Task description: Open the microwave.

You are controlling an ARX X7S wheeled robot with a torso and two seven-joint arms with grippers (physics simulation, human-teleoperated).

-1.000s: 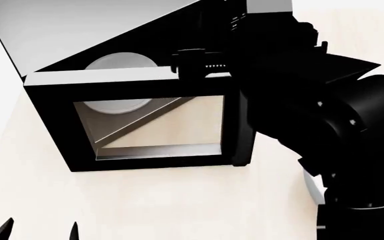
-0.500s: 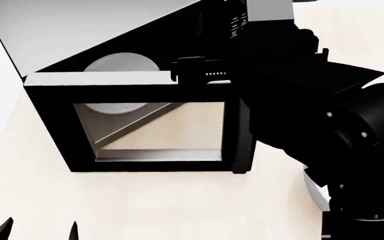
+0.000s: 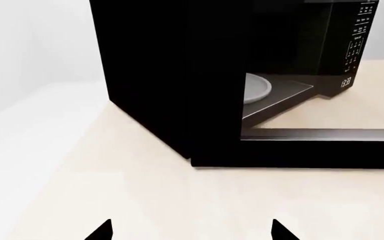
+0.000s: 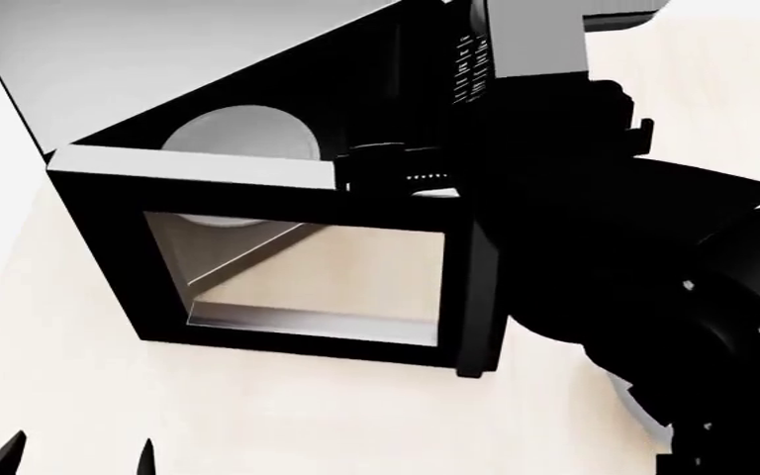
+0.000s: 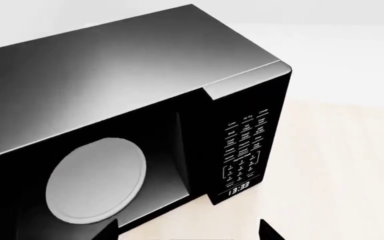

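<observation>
Head view: microwave (image 4: 195, 59) door (image 4: 288, 257) swung wide toward the robot.

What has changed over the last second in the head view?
The microwave door has swung further open, its free edge coming lower and nearer the camera, with the right arm following it. The turntable plate, microwave body and left gripper have not moved.
</observation>
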